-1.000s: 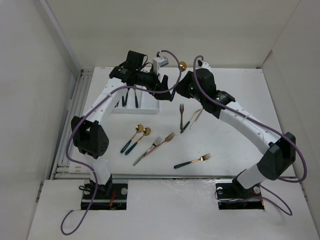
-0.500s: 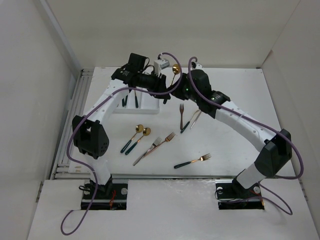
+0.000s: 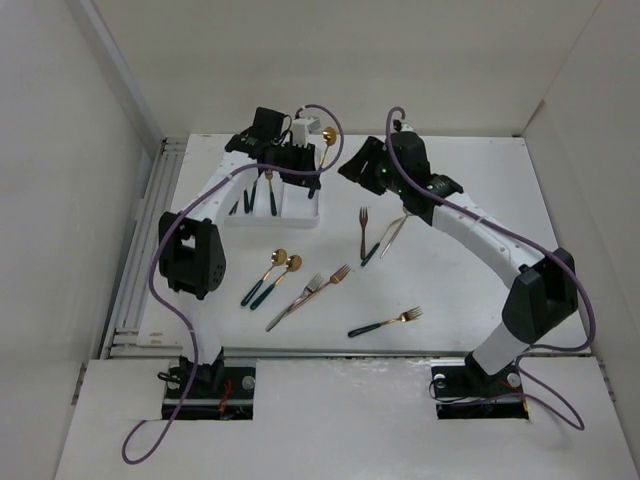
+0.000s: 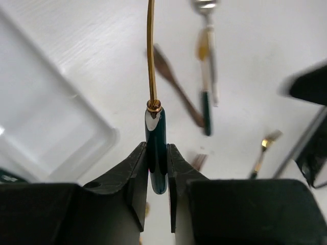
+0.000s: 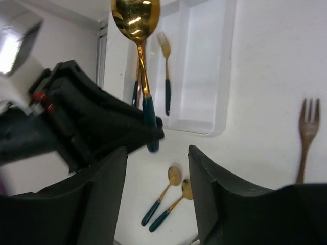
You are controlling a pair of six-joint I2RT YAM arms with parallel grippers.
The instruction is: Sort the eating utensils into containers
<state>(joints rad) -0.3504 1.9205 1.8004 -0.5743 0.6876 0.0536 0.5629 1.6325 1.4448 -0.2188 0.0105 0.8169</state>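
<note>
Placing step: the left gripper (image 4: 157, 149), clamped on the green handle of a gold spoon (image 5: 136, 15), holds it above the white tray (image 5: 225, 92), apparently near its right edge, ready to lower into a compartment; the right gripper (image 5: 157, 168) gapes empty alongside.

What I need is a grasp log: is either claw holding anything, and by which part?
The left claw holds a spoon by the end of its green handle, bowl pointing away. The right claw is open and holds nothing.
</note>
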